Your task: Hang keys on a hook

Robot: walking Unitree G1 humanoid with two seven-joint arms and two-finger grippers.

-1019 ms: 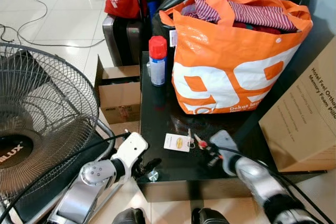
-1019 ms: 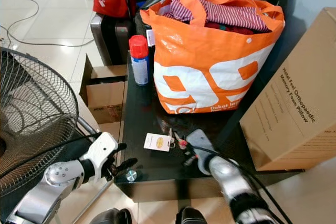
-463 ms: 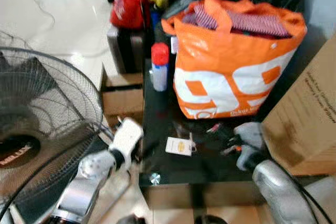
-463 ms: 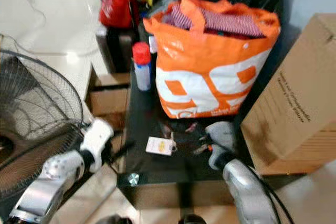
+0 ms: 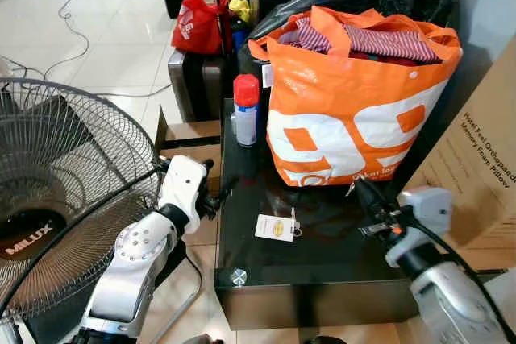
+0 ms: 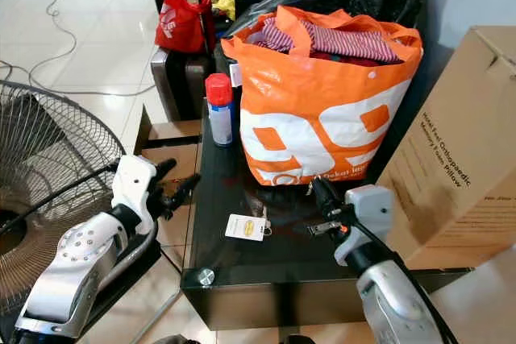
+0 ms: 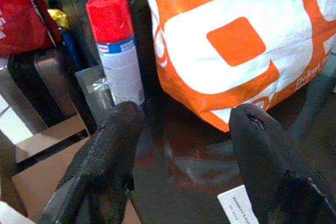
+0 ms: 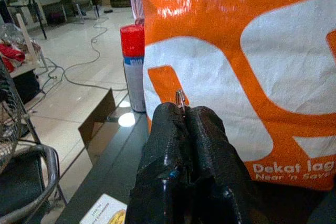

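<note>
Left eye view shows a big orange shopping bag (image 5: 359, 102) stuffed with striped clothes at the back of a dark glossy surface (image 5: 322, 247), a cardboard box (image 5: 484, 175) to the robot's right and a standing fan (image 5: 56, 191) to its left. A second ago the right gripper (image 5: 363, 193) lay low on the surface beside the white key tag (image 5: 275, 228); now it is raised just in front of the bag, fingers (image 8: 181, 129) pressed together on a thin sliver of metal that pokes out between their tips. That is part of the keys (image 5: 292, 219), since only the tag and the small metal piece beside it still lie on the surface, so the keys have been picked up. The left gripper (image 5: 216, 191) hovers at the surface's left edge, fingers (image 7: 110, 135) spread wide and empty.

Readable writing: "Dekat" on the bag, "Memory Foam Pillow" on the box, "MILUX" on the fan hub. A red-capped spray can (image 5: 246, 110) stands beside the bag.
</note>
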